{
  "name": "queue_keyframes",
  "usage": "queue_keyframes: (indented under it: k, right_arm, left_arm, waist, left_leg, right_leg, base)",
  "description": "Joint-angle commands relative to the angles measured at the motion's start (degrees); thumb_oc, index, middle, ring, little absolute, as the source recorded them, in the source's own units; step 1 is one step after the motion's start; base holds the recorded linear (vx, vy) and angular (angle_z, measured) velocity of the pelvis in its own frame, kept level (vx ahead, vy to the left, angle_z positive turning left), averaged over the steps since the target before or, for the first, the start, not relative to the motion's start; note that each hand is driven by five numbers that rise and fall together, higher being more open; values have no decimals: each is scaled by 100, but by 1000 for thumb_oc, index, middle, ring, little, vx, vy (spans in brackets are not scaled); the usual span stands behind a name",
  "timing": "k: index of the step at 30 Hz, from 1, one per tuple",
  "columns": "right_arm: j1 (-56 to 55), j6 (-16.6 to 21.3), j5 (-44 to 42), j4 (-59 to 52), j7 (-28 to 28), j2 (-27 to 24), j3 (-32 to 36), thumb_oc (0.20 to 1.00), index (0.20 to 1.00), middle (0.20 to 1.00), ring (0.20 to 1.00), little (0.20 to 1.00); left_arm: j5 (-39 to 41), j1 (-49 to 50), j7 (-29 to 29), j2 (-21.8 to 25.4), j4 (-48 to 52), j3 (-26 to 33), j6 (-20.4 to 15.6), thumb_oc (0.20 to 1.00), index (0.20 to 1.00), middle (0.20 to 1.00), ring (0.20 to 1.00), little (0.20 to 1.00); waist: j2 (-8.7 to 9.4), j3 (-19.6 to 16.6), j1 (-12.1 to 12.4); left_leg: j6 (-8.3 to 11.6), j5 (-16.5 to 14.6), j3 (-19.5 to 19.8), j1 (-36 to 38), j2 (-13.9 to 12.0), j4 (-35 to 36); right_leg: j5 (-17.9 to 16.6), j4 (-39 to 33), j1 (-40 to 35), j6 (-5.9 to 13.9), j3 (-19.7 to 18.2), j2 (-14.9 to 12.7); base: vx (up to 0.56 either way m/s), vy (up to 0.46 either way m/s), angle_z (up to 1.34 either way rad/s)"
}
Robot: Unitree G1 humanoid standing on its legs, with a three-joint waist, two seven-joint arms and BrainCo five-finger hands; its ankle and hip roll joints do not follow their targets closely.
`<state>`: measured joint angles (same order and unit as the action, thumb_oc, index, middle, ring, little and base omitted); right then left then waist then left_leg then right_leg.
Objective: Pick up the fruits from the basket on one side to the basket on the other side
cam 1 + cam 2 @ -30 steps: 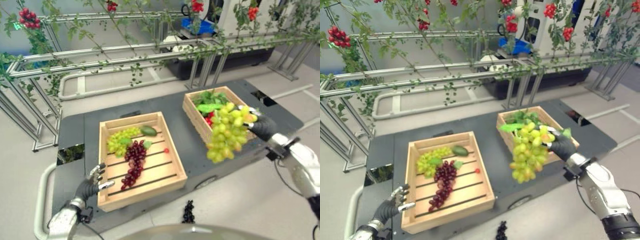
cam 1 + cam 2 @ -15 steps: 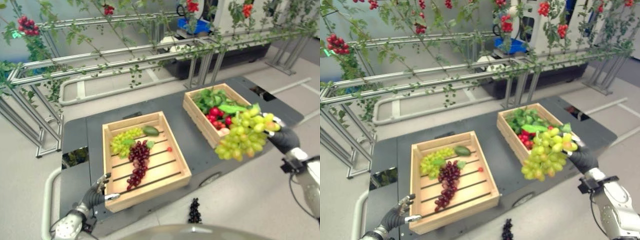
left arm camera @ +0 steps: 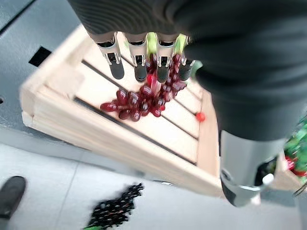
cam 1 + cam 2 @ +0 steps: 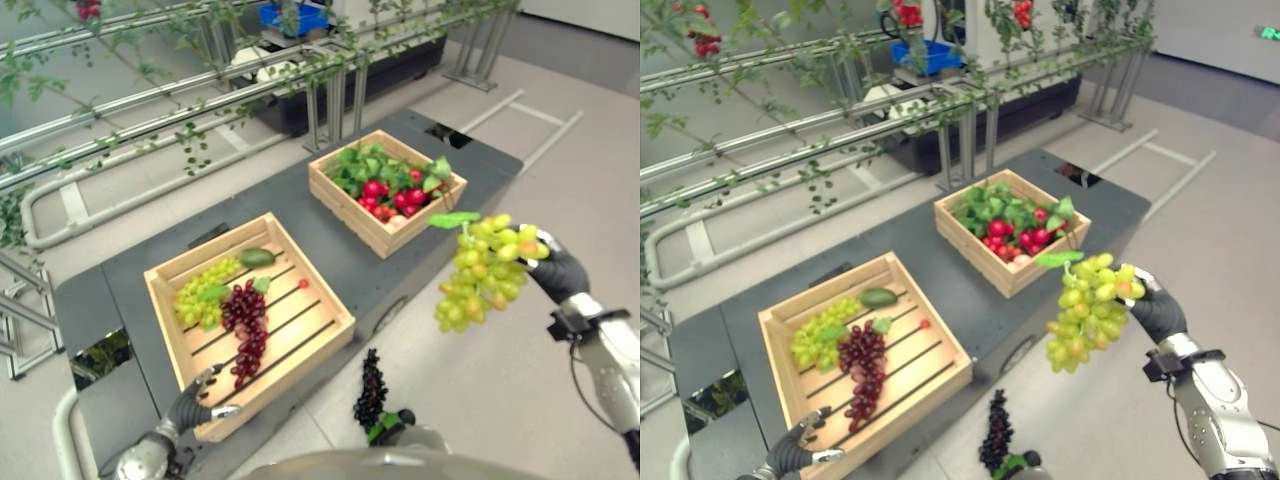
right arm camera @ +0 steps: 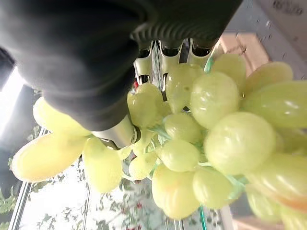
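- While the right hand [image 4: 556, 272] grips it at the stem end, the green grape bunch [image 4: 484, 269] hangs in the air out past the right edge of the dark platform [image 4: 330, 240], over the pale floor [image 4: 520, 390] and clear of both crates.
- The bunch is pale yellow-green, of plump round berries, a few tinged orange near the hand; a green leaf [image 4: 452, 219] sticks out at its top on the left side.
- Its long axis runs slantwise: the stem end is high and to the right at the hand, and the narrow tip points down and to the left.
- In the right wrist view the fingers [image 5: 144, 67] and thumb [image 5: 112, 136] are curled in among the berries, holding the bunch fast.
- No legible writing can be made out on the fruit or the crates.
- Far crate [image 4: 345, 205], on the right part of the platform: holds green leaves and red fruit.
- Near crate [image 4: 300, 355], on the left part of the platform: holds a second green bunch [image 4: 200, 295], a dark red bunch [image 4: 243, 325], a green oval fruit [image 4: 256, 257] and a small red berry [image 4: 303, 283].
- The left hand [image 4: 192, 405] sits at the near left corner of the near crate, fingers [image 3: 115, 64] straight and relaxed, holding nothing.
- A dark purple bunch [image 4: 369, 387] lies on the floor just near of the platform.
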<state>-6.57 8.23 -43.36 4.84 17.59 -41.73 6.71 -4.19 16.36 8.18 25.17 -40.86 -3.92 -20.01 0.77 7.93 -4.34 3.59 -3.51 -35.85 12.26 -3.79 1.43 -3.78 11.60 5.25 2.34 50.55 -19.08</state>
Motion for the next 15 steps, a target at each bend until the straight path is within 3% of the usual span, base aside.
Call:
queue_keyframes:
  k: [1,3,4,5,6,9,12,13,15]
  right_arm:
    - [635,752,-150,-381,-163,-5,232,200,200,200,200,200]
    - [701,860,-61,-489,-243,-25,162,200,200,200,200,200]
    - [708,861,-50,-493,-256,-17,155,200,200,200,200,200]
    - [821,893,-64,-537,-307,-9,2,200,200,200,200,200]
    - [936,914,-23,-518,-333,-38,-104,200,200,200,200,200]
    - [1280,944,-79,-582,-388,-15,-445,200,200,200,200,200]
    - [1574,977,-35,-507,-431,86,-817,200,200,200,200,200]
    - [1585,981,-35,-499,-434,81,-816,200,200,200,200,200]
    - [1580,917,32,-426,-520,104,-886,200,200,200,200,200]
  left_arm:
    - [-391,-234,-461,87,-200,6,-211,1000,1000,1000,1000,1000]
    - [-465,-275,-583,111,-347,17,-206,1000,1000,1000,1000,1000]
    - [-474,-280,-592,111,-353,21,-209,1000,1000,1000,1000,1000]
    - [-466,-299,-723,108,-473,21,-199,1000,1000,1000,1000,1000]
    - [-409,-312,-761,95,-479,6,-178,1000,1000,1000,1000,1000]
    - [-273,-304,-881,-16,-610,12,-123,1000,1000,1000,1000,1000]
    - [-202,-249,-981,-113,-809,-20,-86,1000,1000,1000,1000,1000]
    - [-201,-252,-980,-115,-801,-22,-85,1000,1000,1000,1000,1000]
    - [-201,-409,-952,-129,-1056,-81,-49,1000,1000,1000,1000,1000]
  waist:
    - [385,-52,-34]
    - [480,13,12]
    - [478,25,33]
    - [485,131,250]
    - [474,191,374]
    - [479,273,592]
    - [432,232,916]
    - [480,261,908]
    - [397,236,816]
  left_leg:
    - [-101,-726,-174,-404,-17,-1411]
    - [105,-752,-284,-553,-394,-2310]
    - [126,-769,-307,-569,-445,-2387]
    - [365,-425,180,-818,-568,-2951]
    - [444,-372,486,-987,-577,-2944]
    - [385,-426,1372,-1327,-479,-2157]
    - [427,-153,2518,-1350,-316,-1313]
    - [373,-12,2462,-1375,-242,-1260]
    - [267,-57,2396,-900,-153,-728]
  right_leg:
    - [-256,-450,-267,645,-389,-34]
    - [-77,-619,-364,491,-627,225]
    - [-69,-638,-366,462,-636,261]
    - [84,-769,-500,324,-858,552]
    - [139,-838,-511,274,-938,679]
    - [68,-942,-420,389,-1165,733]
    - [-2,-1045,-424,514,-1778,908]
    - [-90,-1049,-388,459,-1690,821]
    - [-205,-873,-307,539,-1840,679]
  base:
    - [108,-247,-27]
    - [107,-215,-30]
    - [98,-156,-73]
    - [3,-92,-101]
    - [-20,-69,-142]
    - [-61,82,-116]
    - [16,141,-119]
    - [-63,196,-165]
    - [-87,236,-122]
